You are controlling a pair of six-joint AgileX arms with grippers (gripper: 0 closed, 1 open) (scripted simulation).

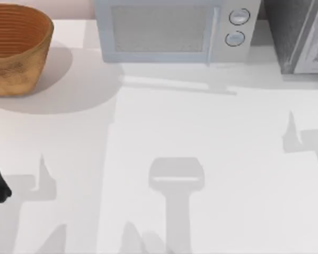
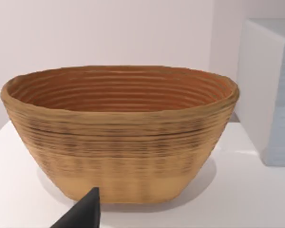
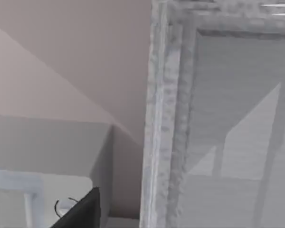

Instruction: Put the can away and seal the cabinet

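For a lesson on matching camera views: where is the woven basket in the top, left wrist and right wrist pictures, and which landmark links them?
Top view: woven basket at the table's far left corner.
Left wrist view: basket central, close up, standing on the table.
Right wrist view: not in it.
Shared landmark: the microwave, beside the basket, and partly seen by the right wrist.

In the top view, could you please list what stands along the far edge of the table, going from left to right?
Woven basket → microwave with its two round knobs → grey cabinet at the right edge.
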